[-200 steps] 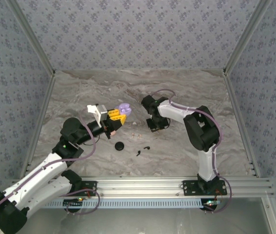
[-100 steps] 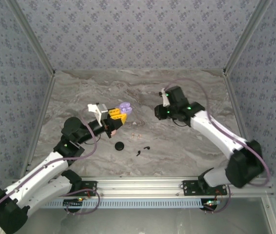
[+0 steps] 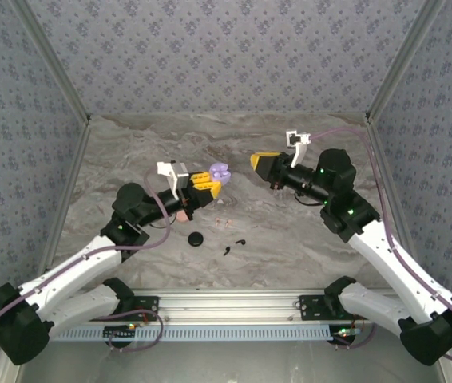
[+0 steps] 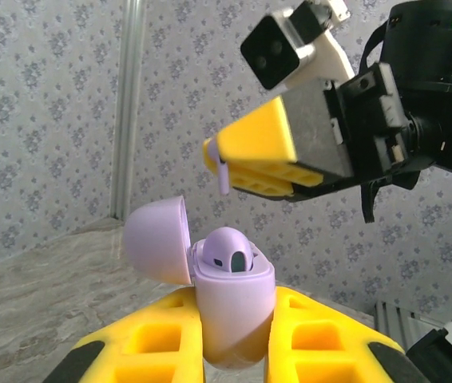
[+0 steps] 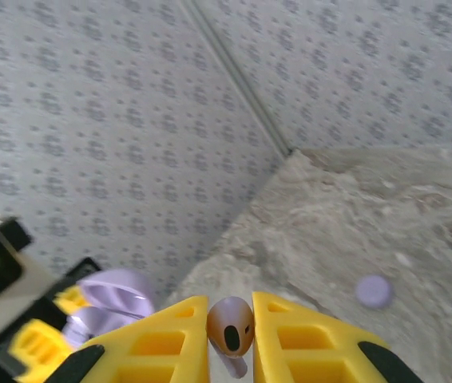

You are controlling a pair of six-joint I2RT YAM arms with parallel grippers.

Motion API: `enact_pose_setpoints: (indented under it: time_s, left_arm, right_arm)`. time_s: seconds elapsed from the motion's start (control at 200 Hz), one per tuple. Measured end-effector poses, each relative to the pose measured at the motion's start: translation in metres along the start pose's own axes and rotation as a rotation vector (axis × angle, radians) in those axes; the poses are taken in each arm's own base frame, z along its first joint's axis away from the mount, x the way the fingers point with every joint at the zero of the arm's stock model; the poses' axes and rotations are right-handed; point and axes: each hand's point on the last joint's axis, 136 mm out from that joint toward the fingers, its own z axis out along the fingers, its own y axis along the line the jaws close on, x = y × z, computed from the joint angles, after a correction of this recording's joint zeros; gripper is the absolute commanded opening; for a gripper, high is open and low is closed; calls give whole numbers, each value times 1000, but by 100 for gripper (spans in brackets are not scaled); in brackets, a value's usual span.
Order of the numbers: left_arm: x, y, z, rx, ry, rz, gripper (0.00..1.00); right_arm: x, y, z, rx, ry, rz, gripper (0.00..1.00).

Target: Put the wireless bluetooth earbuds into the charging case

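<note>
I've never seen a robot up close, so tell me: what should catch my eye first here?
Mid-table, the left hand holds an open lilac charging case with one bud already seated. The right hand faces it, pinching a lilac earbud. Beneath them, a black disc lies on the marble table.

Bright, even light; shadows on the grey marbled counter [image 3: 290, 239] are faint. In both wrist views the yellow plastic fingers [image 4: 170, 309] look sharp near the lens.
</note>
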Motion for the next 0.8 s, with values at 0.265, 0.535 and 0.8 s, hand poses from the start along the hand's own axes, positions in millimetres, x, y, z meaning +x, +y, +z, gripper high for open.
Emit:
enact_pose_setpoints:
  time_s: [0.265,0.535,0.8]
  left_arm:
    - [3,-10,6,34,8,-6,0]
    - [1,-15,7,47,4,-4,0]
    - [0,-15,8,47,3,-4,0]
  right_arm:
    - [13,41,5,-129,34,5,20]
    - [20,56,8,-161,51,-18,20]
    - [23,55,11,-147,55,-37,20]
